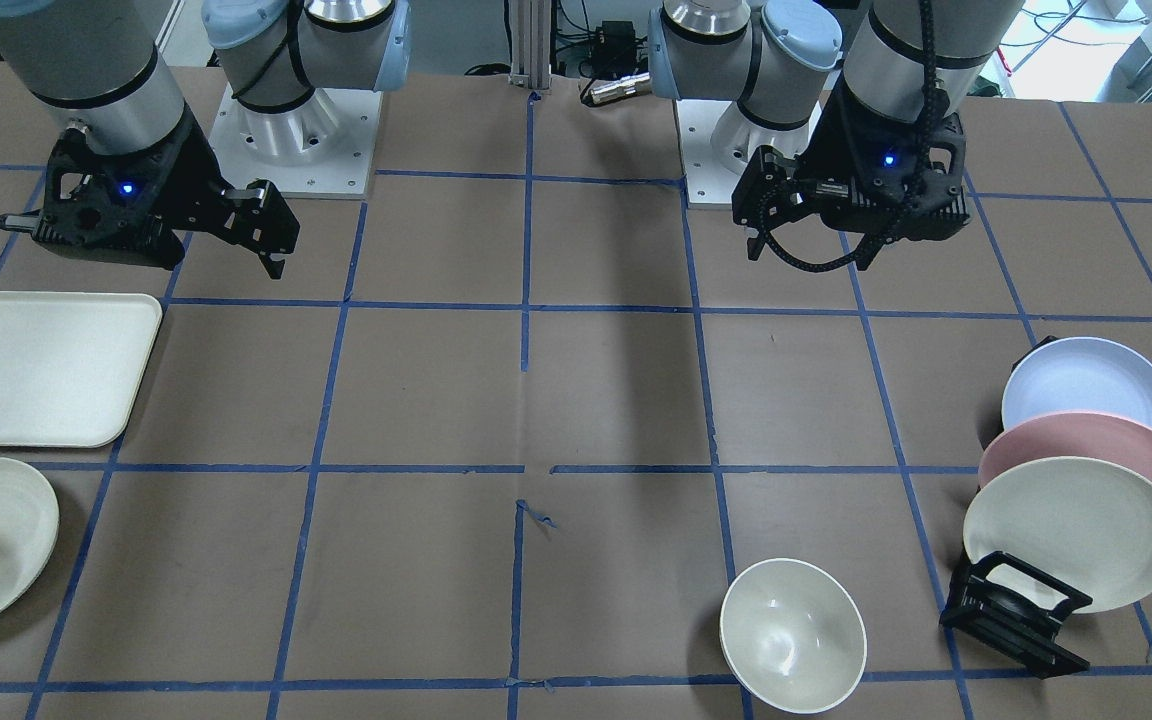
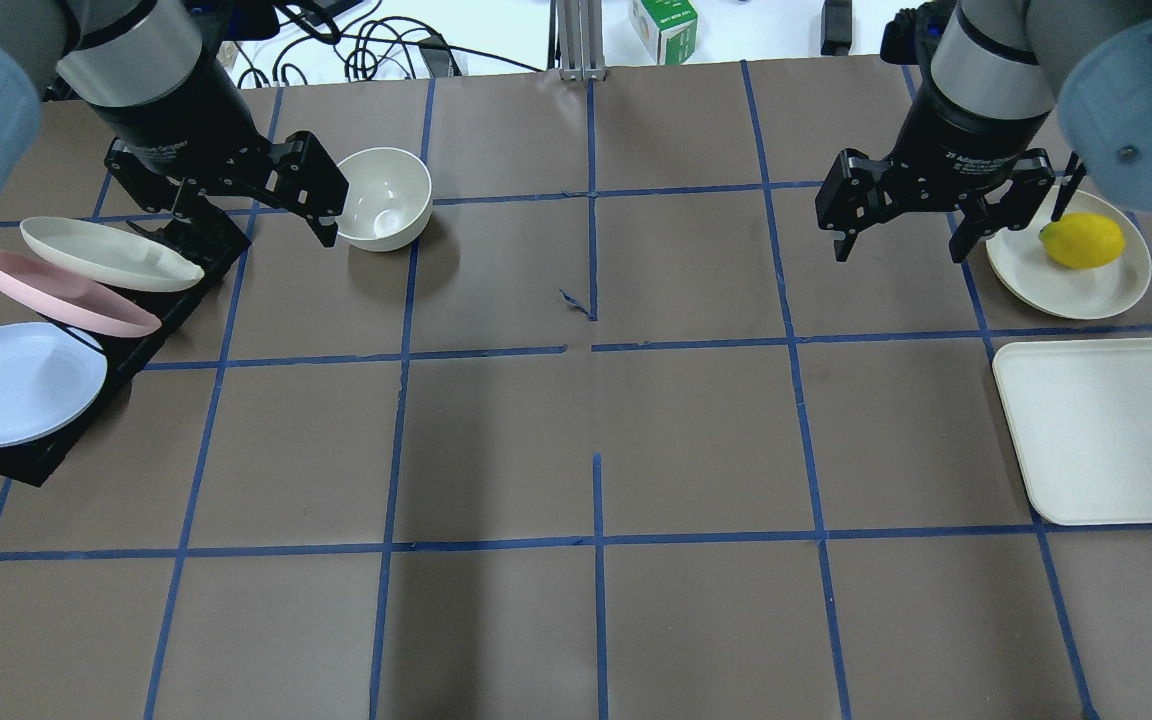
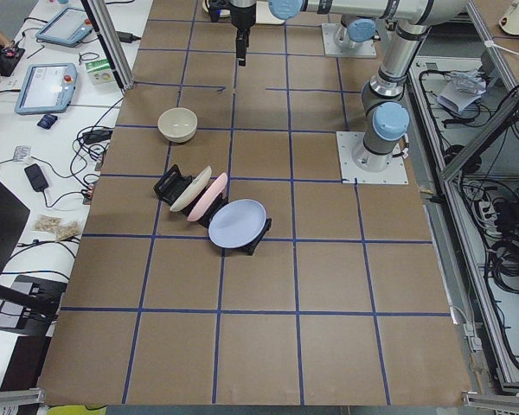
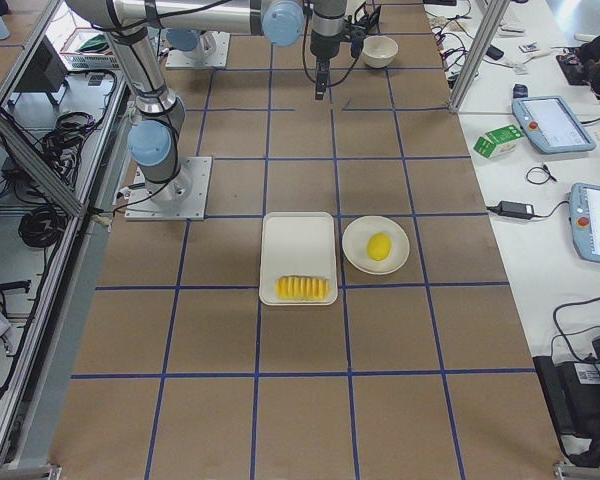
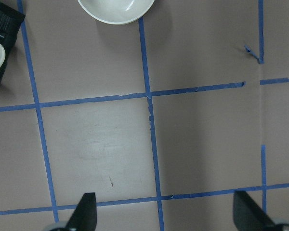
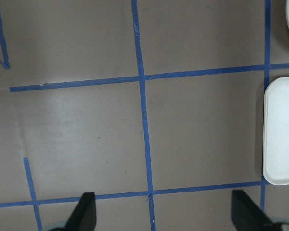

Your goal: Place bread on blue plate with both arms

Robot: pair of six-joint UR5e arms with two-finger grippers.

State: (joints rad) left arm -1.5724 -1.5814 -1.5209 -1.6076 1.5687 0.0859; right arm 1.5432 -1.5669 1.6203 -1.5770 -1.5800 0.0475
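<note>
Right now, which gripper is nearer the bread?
Right. The right gripper, jaws open, hangs near a corner of the white tray holding the bread; the left gripper hangs at the table's opposite end, by the plate rack.

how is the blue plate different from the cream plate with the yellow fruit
The round pale blue matte plate stands tilted in a black rack; the round cream plate lies flat on the table. The blue plate is empty; the cream one holds a smooth yellow fruit. Both are round with shallow rims.
</note>
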